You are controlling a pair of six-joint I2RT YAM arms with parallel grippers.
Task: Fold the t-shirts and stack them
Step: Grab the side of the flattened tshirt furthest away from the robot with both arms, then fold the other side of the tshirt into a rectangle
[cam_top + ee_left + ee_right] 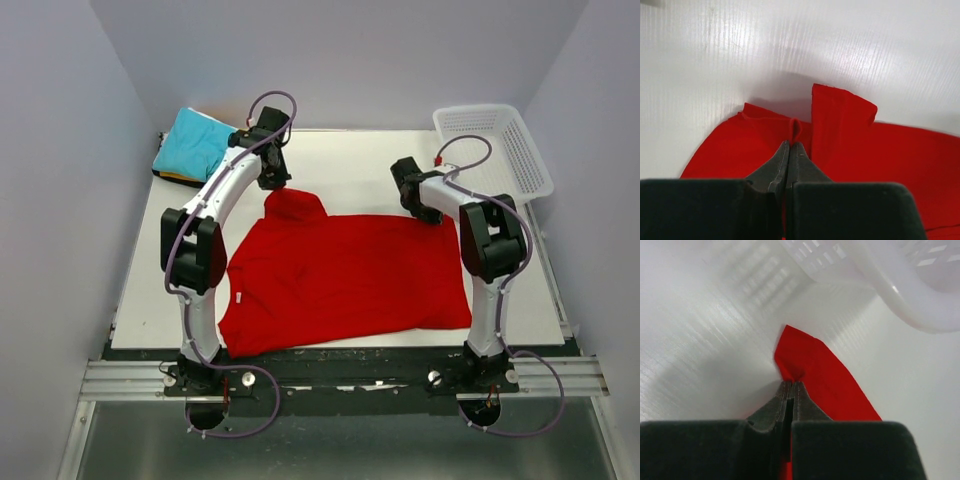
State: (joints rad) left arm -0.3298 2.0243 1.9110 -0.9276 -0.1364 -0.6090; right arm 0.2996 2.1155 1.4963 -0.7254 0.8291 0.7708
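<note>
The left tool (790,150), fingers pressed together, pinches a small raised fold of the red t-shirt (860,150). At one o'clock from the tips a sleeve flap lies folded on the white counter (790,45).

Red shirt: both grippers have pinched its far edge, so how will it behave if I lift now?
The red shirt will likely drape and sag between the left gripper and right gripper; it bunches at both pinches. It is probably light, and its near part may drag on the table.

Two white-shelled arms with black joint housings (193,252), lilac looped cables (271,98), matte black wedge-shaped fingers (771,172); bases bolted to aluminium rail (340,378).
</note>
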